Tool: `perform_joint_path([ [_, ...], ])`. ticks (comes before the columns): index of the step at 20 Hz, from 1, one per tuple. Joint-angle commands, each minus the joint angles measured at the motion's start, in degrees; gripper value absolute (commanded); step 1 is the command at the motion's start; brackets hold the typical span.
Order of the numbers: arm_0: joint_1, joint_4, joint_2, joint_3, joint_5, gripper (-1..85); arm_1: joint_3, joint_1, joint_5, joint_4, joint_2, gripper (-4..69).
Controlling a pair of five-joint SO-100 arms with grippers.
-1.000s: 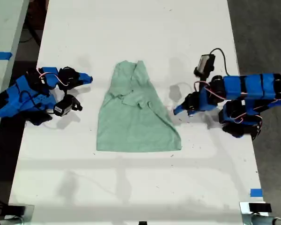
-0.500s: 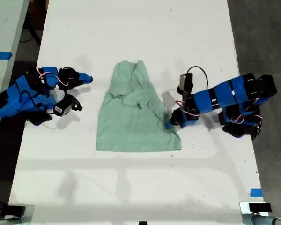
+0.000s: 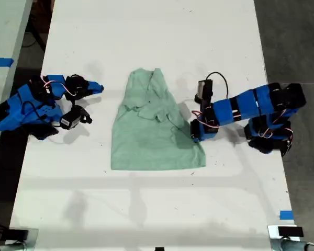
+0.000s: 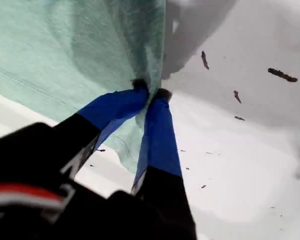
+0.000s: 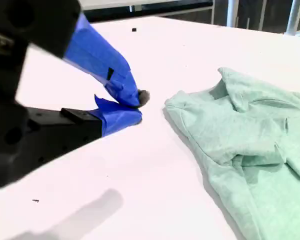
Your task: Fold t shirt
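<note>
Where jaws pinch, t shirt point(image 4: 65, 45) edge between.

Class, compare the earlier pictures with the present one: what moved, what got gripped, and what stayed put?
My first gripper reached from the exterior view's right to the t shirt and pinched its edge; the hem shifted slightly toward that side. My second gripper, shut and empty, and the table stayed as they were.

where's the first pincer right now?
My first pincer is at the t shirt's edge on the exterior view's right, near the hem corner, shut on the cloth on the white table. My second pincer sits apart, off the shirt's other side.
</note>
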Motion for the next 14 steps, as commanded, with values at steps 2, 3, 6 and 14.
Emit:
perform_joint_path([
  [2,0.4,0.0,0.6,2.4,-0.3,-0.3,-9.6,3.5,-5.0,5.6,5.6,2.4],
  [3,0.4,0.0,0.6,2.4,-0.3,-0.3,-12.4,4.3,-7.5,5.6,5.8,2.4],
  [6,0.3,0.0,0.6,2.4,-0.3,-0.3,-25.0,5.4,-14.7,5.8,-0.3,2.4],
  [14,0.2,0.0,0.6,2.4,-0.3,-0.3,-54.7,4.4,-22.2,5.3,-26.5,11.8],
])
